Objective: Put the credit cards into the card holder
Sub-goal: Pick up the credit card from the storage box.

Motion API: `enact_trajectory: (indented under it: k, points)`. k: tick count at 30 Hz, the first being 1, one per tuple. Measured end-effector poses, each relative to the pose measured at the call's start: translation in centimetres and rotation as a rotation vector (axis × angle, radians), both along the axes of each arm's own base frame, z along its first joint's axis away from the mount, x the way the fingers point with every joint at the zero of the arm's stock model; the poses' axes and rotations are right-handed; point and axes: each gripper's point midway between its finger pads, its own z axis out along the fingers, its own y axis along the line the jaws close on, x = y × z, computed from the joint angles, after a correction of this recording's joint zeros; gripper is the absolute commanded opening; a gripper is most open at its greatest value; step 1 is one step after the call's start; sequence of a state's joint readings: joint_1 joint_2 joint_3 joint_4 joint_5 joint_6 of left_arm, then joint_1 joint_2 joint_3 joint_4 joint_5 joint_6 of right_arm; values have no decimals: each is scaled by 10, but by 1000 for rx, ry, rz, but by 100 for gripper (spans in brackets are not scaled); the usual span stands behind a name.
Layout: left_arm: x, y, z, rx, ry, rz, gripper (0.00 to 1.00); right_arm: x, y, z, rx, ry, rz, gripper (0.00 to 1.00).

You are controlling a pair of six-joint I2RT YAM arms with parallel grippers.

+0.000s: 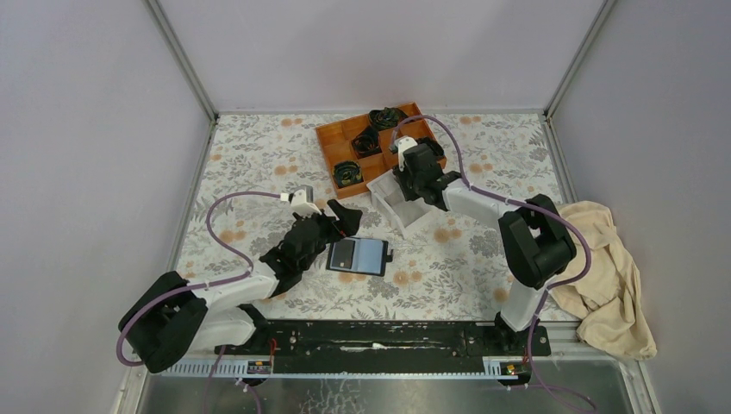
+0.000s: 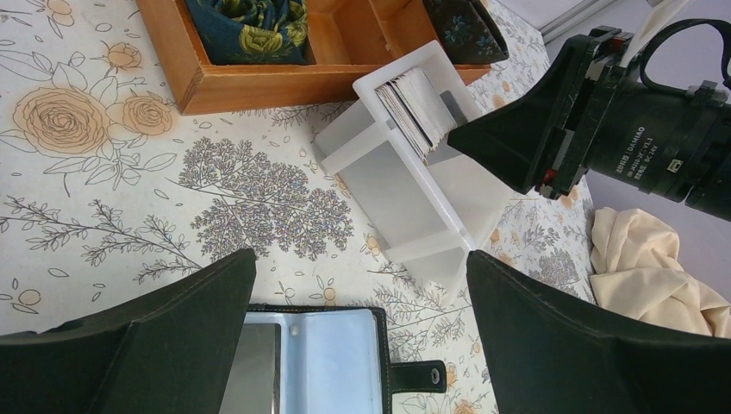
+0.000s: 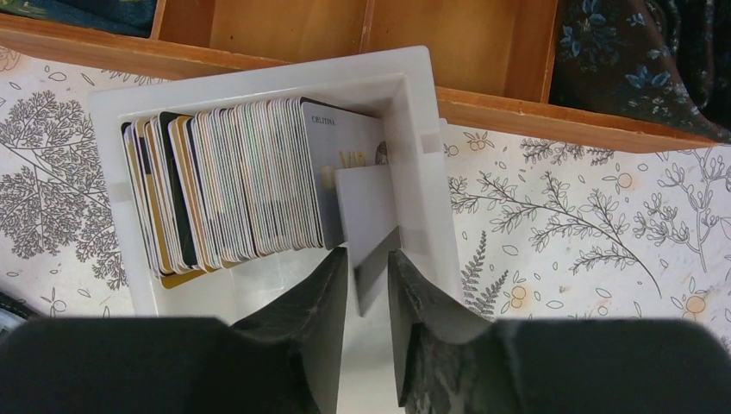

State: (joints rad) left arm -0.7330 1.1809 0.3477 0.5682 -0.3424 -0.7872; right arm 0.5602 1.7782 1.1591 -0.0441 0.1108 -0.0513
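The credit cards (image 3: 233, 190) stand on edge in a row inside a white open-top box (image 3: 259, 73). My right gripper (image 3: 369, 259) reaches into that box. Its fingers stand narrowly apart on either side of one grey card (image 3: 366, 207) at the row's right end, with a thin gap still showing. The black card holder (image 1: 358, 256) lies open on the table, its bluish pockets facing up. A grey card (image 2: 254, 371) lies in its left side. My left gripper (image 2: 362, 259) hovers wide open just above the holder (image 2: 336, 362), with nothing between its fingers.
An orange wooden compartment tray (image 1: 340, 142) with dark patterned cloth rolls sits right behind the white box (image 1: 401, 211). A cream cloth (image 1: 603, 276) lies heaped at the table's right edge. Grey walls close in the back and both sides.
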Motion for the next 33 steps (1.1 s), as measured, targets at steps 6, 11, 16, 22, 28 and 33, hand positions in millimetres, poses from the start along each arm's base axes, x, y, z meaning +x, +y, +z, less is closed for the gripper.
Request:
enact_trajectory:
  k: [6, 11, 16, 22, 28, 33]
  points:
    - [0, 0, -1, -4, 6, 3, 99, 0, -1, -5, -25, 13, 13, 22]
    - [0, 0, -1, -12, 8, 10, 99, -2, -3, -6, -40, 21, 15, 7]
    - [0, 1, 4, -29, 5, 17, 100, -1, -8, 2, -49, 1, 1, 0]
    - [-1, 2, 3, -22, 16, 17, 100, -2, -10, 23, -35, -33, -7, 0]
    - [-4, 2, 17, -37, -11, 1, 100, -14, -16, 62, 4, -74, -26, 0]
    - [-13, -4, 39, -88, -66, -64, 100, -44, -15, 114, 102, -140, -33, 0]
